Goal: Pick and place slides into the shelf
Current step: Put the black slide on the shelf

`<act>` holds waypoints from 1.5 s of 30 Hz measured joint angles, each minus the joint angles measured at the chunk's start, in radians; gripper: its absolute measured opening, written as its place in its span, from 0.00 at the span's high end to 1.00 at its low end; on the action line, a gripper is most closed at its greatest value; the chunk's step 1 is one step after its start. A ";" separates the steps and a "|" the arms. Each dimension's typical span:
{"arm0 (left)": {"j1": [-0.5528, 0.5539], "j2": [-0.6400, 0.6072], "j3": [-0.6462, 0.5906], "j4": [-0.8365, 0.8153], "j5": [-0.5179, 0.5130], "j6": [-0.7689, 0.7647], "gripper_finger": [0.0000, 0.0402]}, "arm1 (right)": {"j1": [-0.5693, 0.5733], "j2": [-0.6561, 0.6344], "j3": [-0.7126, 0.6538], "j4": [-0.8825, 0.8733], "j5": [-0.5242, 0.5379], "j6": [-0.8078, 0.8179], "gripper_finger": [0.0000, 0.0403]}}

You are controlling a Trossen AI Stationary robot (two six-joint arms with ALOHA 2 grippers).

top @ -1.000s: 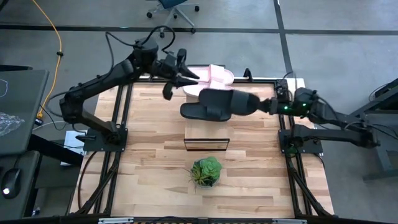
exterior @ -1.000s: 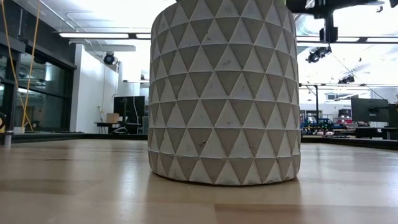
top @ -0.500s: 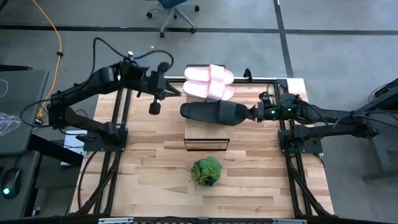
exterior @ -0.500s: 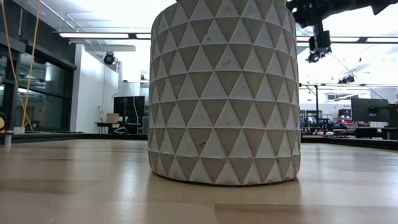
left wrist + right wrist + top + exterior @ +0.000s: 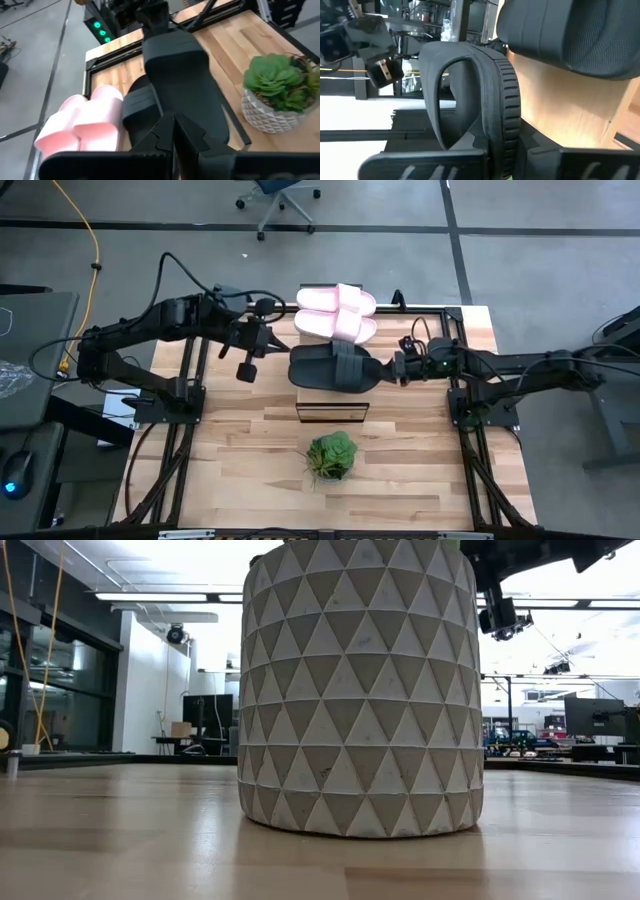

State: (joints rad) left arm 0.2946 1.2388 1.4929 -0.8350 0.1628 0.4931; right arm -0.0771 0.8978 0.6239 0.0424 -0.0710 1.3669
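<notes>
Two pale pink slides (image 5: 337, 313) lie side by side on the shelf's (image 5: 330, 398) far end. My right gripper (image 5: 388, 368) reaches in from the table's right, shut on a black slide (image 5: 335, 367) held over the shelf's middle. A second black slide (image 5: 137, 103) lies on the shelf between the pink pair and the held one, and also shows in the right wrist view (image 5: 570, 35). My left gripper (image 5: 272, 340) hangs shut and empty just left of the shelf; its fingers (image 5: 172, 137) point at the slides. My right gripper pinches the end of the black slide's sole (image 5: 501, 137), just behind the broad strap (image 5: 440, 90), between its two fingers. The fingers come in about level from the table's right and lie along the slide. The slide is roughly level, strap up, over the shelf top.
A green plant (image 5: 332, 455) in a white triangle-patterned pot (image 5: 360, 690) stands on the tabletop just near of the shelf. Dark frame rails (image 5: 190, 380) run along the table's left and right sides. Bare wood lies left and right of the plant.
My left gripper has drawn back from the pink slides toward the table's left edge. My right gripper has carried the black slide toward the near and left edges and slightly down, rolling it from tilted to roughly level over the shelf.
</notes>
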 joint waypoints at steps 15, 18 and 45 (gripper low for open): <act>-0.075 0.000 0.000 -0.040 -0.085 -0.008 1.00 | 0.091 0.072 0.000 0.044 0.108 0.105 0.97; -0.075 0.000 0.000 -0.041 -0.085 -0.012 1.00 | 0.105 0.072 0.000 0.038 0.123 0.128 0.97; -0.074 0.000 0.000 -0.082 -0.086 0.000 1.00 | 0.177 0.072 0.000 -0.075 0.213 0.318 0.98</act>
State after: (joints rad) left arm 0.2201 1.2392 1.4929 -0.9173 0.0773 0.4934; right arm 0.1001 0.9699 0.6239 -0.0323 0.1417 1.6852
